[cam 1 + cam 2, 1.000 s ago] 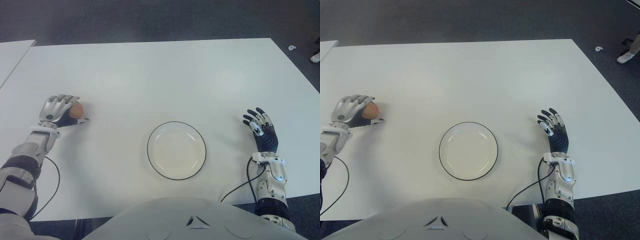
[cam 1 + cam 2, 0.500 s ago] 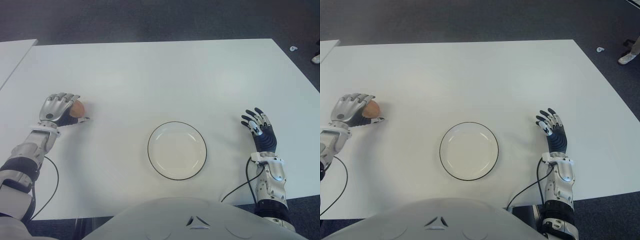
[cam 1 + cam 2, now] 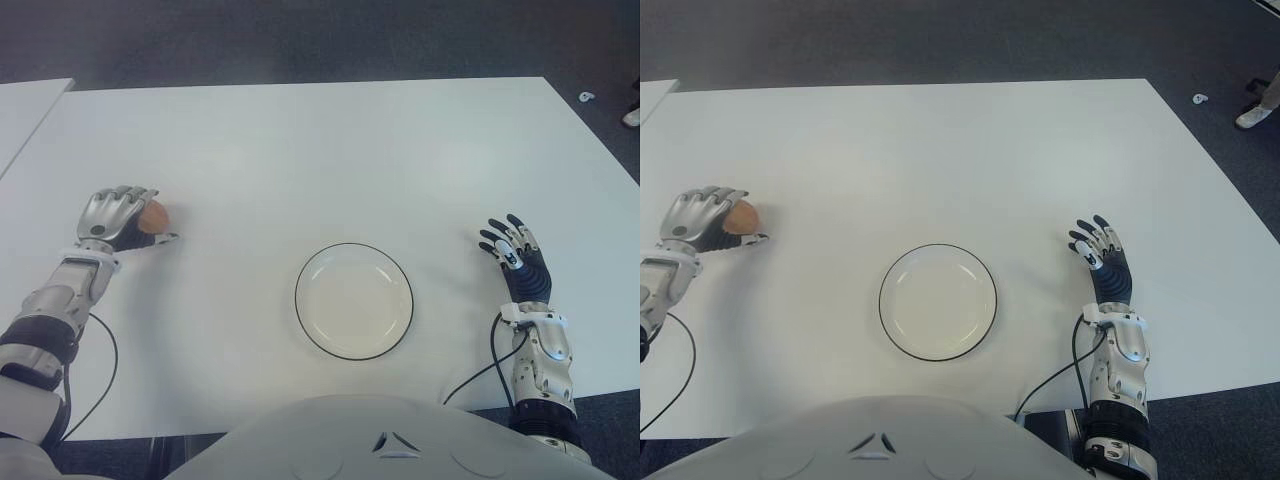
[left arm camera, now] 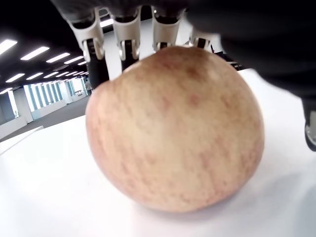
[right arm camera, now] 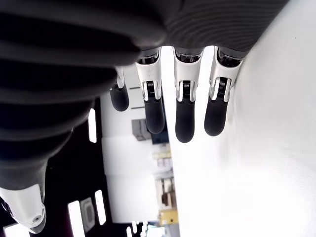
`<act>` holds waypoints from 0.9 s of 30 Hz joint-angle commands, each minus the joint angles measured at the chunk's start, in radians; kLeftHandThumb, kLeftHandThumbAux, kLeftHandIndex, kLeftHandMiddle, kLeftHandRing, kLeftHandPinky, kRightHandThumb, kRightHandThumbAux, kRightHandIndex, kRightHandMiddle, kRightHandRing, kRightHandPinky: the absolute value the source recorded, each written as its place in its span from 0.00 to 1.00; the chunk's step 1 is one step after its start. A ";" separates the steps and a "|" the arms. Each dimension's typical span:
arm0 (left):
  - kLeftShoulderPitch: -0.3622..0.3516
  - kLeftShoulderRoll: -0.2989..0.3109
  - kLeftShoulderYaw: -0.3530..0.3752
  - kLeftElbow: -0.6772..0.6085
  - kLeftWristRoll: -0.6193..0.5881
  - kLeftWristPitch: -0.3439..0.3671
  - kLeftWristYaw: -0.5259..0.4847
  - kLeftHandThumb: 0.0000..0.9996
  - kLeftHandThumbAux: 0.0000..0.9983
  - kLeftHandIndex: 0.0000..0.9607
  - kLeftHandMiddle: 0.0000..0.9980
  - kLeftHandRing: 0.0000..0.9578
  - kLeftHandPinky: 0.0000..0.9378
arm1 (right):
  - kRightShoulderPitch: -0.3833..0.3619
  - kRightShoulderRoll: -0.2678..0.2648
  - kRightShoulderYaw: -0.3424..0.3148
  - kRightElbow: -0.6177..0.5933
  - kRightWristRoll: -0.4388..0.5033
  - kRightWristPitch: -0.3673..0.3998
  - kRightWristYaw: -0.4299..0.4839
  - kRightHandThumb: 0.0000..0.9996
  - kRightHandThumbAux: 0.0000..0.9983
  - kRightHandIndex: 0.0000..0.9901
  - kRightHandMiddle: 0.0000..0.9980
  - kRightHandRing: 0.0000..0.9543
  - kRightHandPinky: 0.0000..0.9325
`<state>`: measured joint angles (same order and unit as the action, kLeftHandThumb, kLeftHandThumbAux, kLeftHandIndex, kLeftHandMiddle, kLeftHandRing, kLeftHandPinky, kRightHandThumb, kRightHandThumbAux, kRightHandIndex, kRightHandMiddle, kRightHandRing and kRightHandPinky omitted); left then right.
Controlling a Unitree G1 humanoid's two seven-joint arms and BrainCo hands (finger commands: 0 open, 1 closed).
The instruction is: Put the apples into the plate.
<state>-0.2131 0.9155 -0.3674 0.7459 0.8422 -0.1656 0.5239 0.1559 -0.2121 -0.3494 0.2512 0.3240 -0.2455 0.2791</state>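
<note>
White worktop carries everything here. Only one apple is visible, at the robot's far left, well apart from the plate. The left hand is open around the apple: fingers stand open along its far side, thumb low beside it on the plate side. In the left wrist view the apple fills the frame, reddish-yellow and speckled, its underside meeting the worktop, so it sits on the surface with the hand open around it, not lifted. The plate is white with a thin dark rim, round, nothing in it, near the front edge of the worktop just ahead of the robot's torso. The right hand shows to the right of the plate, well clear of it, fingers straight and slightly spread, grasping nothing; the right wrist view shows four fingers extended close along the worktop; contact cannot be told. A black cable runs from the right forearm over the front edge of the worktop, another loops by the left forearm. A second white worktop edge shows at far left, with dark floor beyond.
</note>
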 commanded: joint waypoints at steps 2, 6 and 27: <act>0.011 0.003 0.003 -0.001 0.007 0.002 -0.001 0.37 0.37 0.17 0.24 0.24 0.26 | 0.007 0.008 -0.002 0.003 0.006 0.030 -0.006 0.59 0.61 0.11 0.23 0.27 0.31; 0.005 -0.003 0.001 0.004 0.009 0.000 0.003 0.37 0.37 0.17 0.24 0.24 0.27 | 0.005 0.008 -0.002 0.004 0.002 0.026 -0.006 0.59 0.62 0.11 0.23 0.27 0.31; -0.025 -0.023 -0.004 0.059 0.000 0.008 -0.021 0.37 0.36 0.17 0.23 0.24 0.28 | -0.005 0.004 -0.002 0.006 -0.002 0.036 -0.019 0.60 0.62 0.12 0.25 0.28 0.32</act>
<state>-0.2269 0.9065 -0.3667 0.7783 0.8434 -0.1591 0.5236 0.1501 -0.2126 -0.3508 0.2473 0.3216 -0.2307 0.2647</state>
